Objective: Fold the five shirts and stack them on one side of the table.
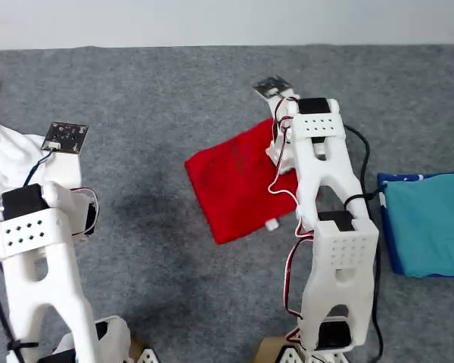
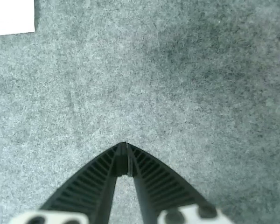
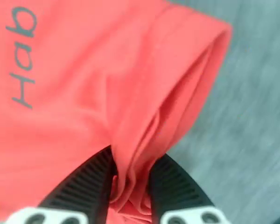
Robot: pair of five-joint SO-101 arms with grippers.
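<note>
My right fingers (image 3: 91, 182) are nearly shut, pinching a bunched pleat of the red shirt (image 3: 60, 70) at its folded edge, with several layers of cloth squeezed between the ribbed pads. My left fingers (image 2: 102, 182) are closed tip to tip on nothing, over bare grey worktop (image 2: 186, 84).

In the high view the red shirt (image 1: 238, 181) lies as a rough slanted rectangle just right of the frame's centre, and my right arm comes in over its upper right edge. I judge it light, limp and soft: it will sag from any single hold, and the felt-like worktop (image 1: 151, 249) will likely drag at whatever trails. A pinch through all layers near a corner or hem should hold without slipping. One hold alone will let the far side droop and skew the fold, so a second hold on the opposite corner would keep it square.

A blue and teal folded pile (image 1: 427, 223) sits at the right edge, and white shirts (image 1: 7, 159) are heaped at the left edge.
</note>
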